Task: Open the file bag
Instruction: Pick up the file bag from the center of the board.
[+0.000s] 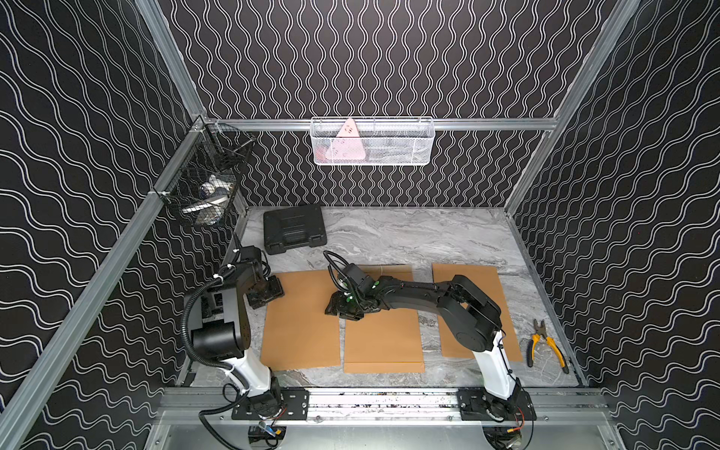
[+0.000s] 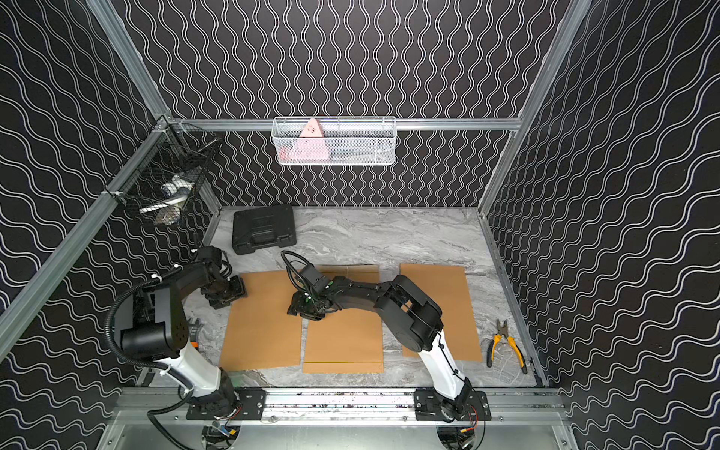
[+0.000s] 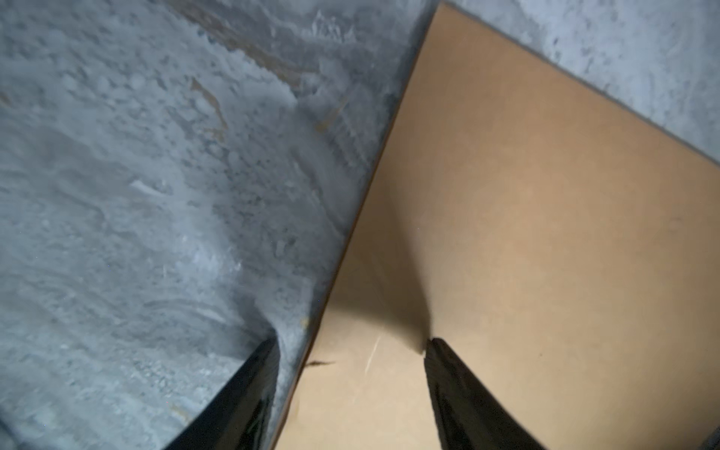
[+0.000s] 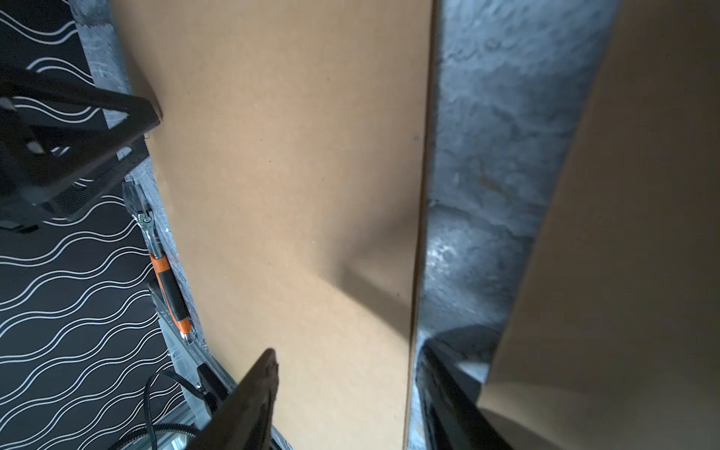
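While the right arm stretches leftward across the marble table (image 1: 389, 233), three brown file bags lie flat on it side by side, toward the near edge. The left file bag (image 1: 302, 319) and the middle file bag (image 1: 383, 339) lie just beside each other, with a narrow strip of table between them. The right file bag (image 2: 463, 311) lies apart from them and is partly hidden by the right arm. The middle one has a narrow band across its near end.

The right gripper (image 1: 335, 307) hangs low over that strip, toward the far end of the bags. In the right wrist view its jaws stand partly apart and grip nothing, one over the left bag and one over the bare strip.

The left gripper (image 1: 269, 292) sits at the far left corner of the left bag. Its jaws are also partly apart and empty, straddling the bag's edge.

A black tool case (image 1: 294, 230) lies far left, and pliers (image 1: 545, 346) lie near the right edge. A wrench (image 4: 167, 280) with an orange handle lies along the left edge. A white basket (image 1: 372, 142) hangs on the far wall and a black basket (image 1: 206, 175) on the left wall.
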{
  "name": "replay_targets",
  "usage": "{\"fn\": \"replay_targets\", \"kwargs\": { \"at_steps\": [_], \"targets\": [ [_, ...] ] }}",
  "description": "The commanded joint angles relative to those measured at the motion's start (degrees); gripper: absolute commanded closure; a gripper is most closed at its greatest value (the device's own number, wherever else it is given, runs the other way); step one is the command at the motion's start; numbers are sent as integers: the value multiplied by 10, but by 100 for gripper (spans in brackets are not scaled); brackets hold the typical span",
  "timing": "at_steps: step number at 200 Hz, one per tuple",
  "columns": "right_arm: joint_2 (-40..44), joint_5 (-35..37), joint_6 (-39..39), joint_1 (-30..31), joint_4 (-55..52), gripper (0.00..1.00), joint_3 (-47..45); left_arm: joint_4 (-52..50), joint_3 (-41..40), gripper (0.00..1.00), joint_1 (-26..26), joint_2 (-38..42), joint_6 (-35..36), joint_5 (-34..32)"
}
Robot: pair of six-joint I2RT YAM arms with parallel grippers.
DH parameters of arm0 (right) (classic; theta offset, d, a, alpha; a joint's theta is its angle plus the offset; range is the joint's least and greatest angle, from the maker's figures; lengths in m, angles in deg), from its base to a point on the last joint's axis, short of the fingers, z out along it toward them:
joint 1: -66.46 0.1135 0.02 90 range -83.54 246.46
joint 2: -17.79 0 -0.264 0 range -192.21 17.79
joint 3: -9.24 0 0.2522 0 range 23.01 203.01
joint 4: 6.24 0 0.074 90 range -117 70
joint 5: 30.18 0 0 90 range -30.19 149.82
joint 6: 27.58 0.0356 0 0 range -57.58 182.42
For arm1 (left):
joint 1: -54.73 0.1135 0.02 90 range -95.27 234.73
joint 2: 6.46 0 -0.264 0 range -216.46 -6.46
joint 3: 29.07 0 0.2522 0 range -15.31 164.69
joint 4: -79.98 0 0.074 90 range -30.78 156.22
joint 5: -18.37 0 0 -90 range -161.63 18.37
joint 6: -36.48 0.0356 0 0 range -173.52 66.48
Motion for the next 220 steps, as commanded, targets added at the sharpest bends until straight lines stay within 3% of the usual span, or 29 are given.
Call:
{"fn": "replay_targets", "kwargs": {
  "at_steps": [1, 163, 220],
  "targets": [
    [-8, 6, -6, 1, -15, 42, 6, -3, -4, 35, 1, -21, 1, 12],
    [7, -51, -5, -9, 108, 45, -12, -15, -2, 37, -4, -34, 8, 17],
    [-5, -51, -5, -9, 92, 59, -3, -15, -3, 37, -4, -31, 8, 20]
  ]
}}
